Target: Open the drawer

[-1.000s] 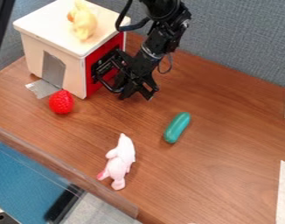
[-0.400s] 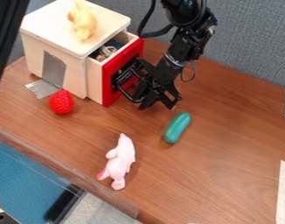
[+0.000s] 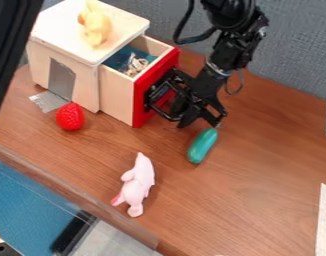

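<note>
The drawer (image 3: pixel 117 95) stands well out of the right side of the white wooden box (image 3: pixel 65 62), its red front (image 3: pixel 144 97) facing right. Inside it lie a blue lining and some small pale and brown items. A black handle (image 3: pixel 152 101) is fixed to the red front. At that handle hangs my gripper (image 3: pixel 199 121), low over the table and just right of the drawer front. Parts of gripper and handle overlap, so how they touch is unclear.
A yellow toy (image 3: pixel 95 25) is on top of the box. Around on the table (image 3: pixel 259 165) are a red strawberry (image 3: pixel 70 116), a pink toy (image 3: pixel 136 185) and a teal capsule-shaped thing (image 3: pixel 202 146), the last just below the gripper.
The gripper has moved right and slightly down, and the drawer has slid out of the box along with it, from shut to well out, showing its contents.
</note>
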